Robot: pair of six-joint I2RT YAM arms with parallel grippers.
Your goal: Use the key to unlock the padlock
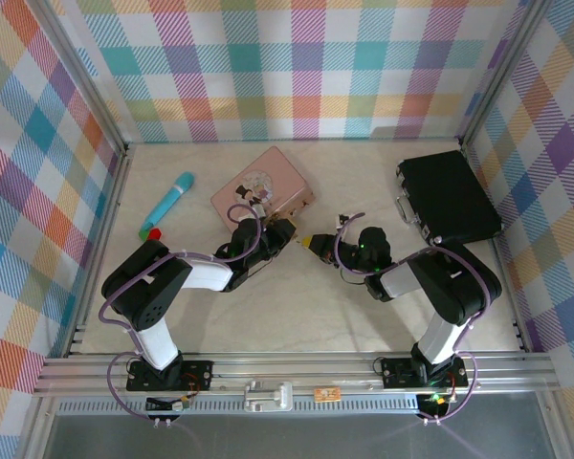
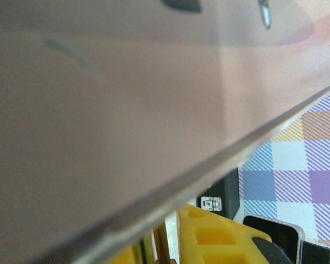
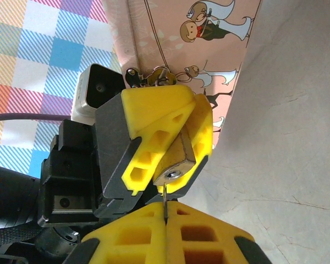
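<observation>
The small brass padlock (image 3: 181,157) is clamped between the yellow fingers (image 3: 154,113) of my left gripper (image 1: 285,232), its keyhole end facing my right wrist camera. The thin dark key (image 3: 164,197) stands upright, pinched between the two shut fingertips of my right gripper (image 3: 165,209). The key's tip is just short of the keyhole on the padlock's underside. From the top view the two grippers meet tip to tip just in front of the pink tin (image 1: 263,196). The padlock's shackle is hidden behind the left fingers.
The pink picture tin's lid (image 2: 126,99) looms blurred right above my left wrist camera. A turquoise tube (image 1: 169,203) lies to the left with a small red piece (image 1: 145,232) at its near end. A black case (image 1: 448,196) sits at the back right.
</observation>
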